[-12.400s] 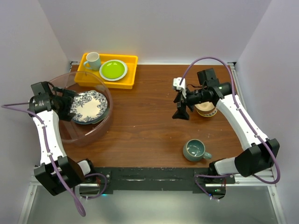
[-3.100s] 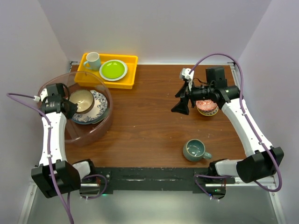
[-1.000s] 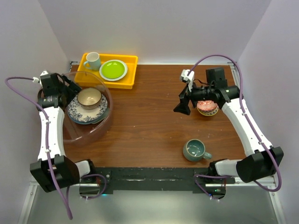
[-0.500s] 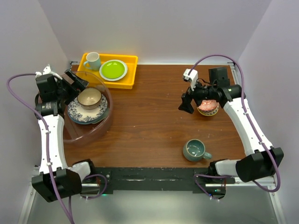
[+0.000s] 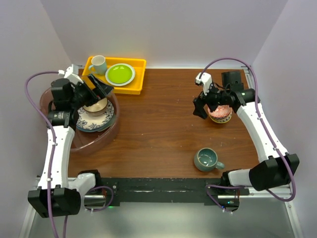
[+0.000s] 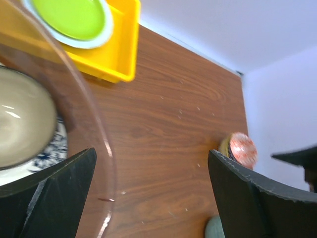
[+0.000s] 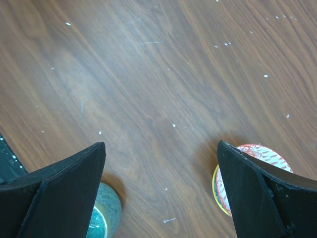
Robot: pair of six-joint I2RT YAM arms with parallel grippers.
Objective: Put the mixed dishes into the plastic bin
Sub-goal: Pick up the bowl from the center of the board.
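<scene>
since the cream-tan bowl point(image 5: 95, 105) already sits on the blue-patterned plate point(image 5: 94, 120) inside the plastic bin point(image 5: 91, 144) at the left of the overhead view, that part of the job looks done. the left gripper point(image 5: 96, 89) hangs above the bowl with its fingers spread wide and nothing between them.

what remains lies on the right half of the table point(image 5: 158, 129): the small reddish bowl point(image 5: 220, 114) at right of centre and the teal mug point(image 5: 207, 159) lower down, near the front edge. the right gripper point(image 5: 199, 108) hovers just to the left of the reddish bowl, fingers wide apart and empty. in its wrist view the bowl peeks out behind the right-hand finger and the mug rim shows at the lower left, so the step in hand seems to be lining up on the reddish bowl.

the next move probably calls for a shift toward the right of the frame, until one finger is inside the bowl's rim and the other outside. then come a descent, a firm pinch on the wall, and a long carry across to the bin.
</scene>
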